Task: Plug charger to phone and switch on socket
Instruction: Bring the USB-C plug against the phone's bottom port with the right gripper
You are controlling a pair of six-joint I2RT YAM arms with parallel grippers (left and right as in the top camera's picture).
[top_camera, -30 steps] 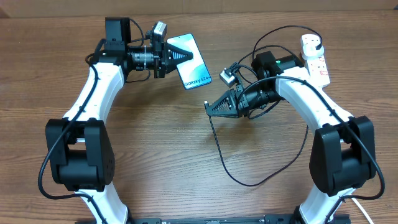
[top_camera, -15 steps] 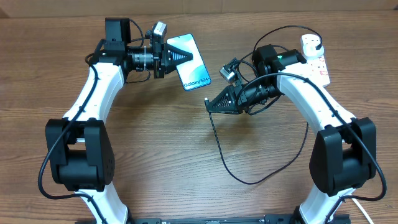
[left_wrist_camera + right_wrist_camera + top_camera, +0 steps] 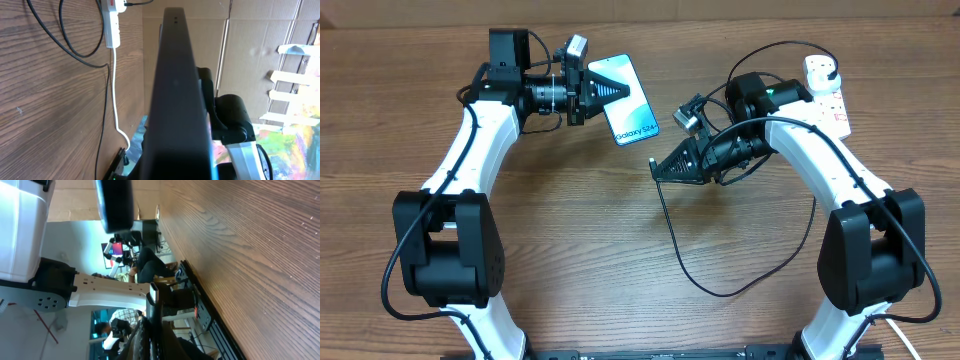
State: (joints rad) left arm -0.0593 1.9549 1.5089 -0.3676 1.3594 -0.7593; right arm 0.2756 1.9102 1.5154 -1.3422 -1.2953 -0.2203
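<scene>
The phone (image 3: 632, 102), with a light blue screen reading "Galaxy S24", is held tilted above the table by my left gripper (image 3: 610, 88), which is shut on its upper end. In the left wrist view the phone (image 3: 179, 95) fills the middle as a dark slab seen edge-on. My right gripper (image 3: 660, 170) is shut on the charger's connector tip (image 3: 652, 165), a little below and right of the phone. The black cable (image 3: 690, 275) loops down over the table and back up to the black plug (image 3: 832, 71) in the white socket strip (image 3: 828, 92) at the far right. In the right wrist view the tip (image 3: 152, 296) sticks out of the shut jaws.
The socket's thick white cord (image 3: 114, 95) runs along the table in the left wrist view. Cardboard walls stand behind the table. The cable loop lies between the two arm bases.
Compared with one second ago, my right gripper has lifted and shifted slightly toward the phone with the cable tip. The last half second shows little movement. The left arm is still.
</scene>
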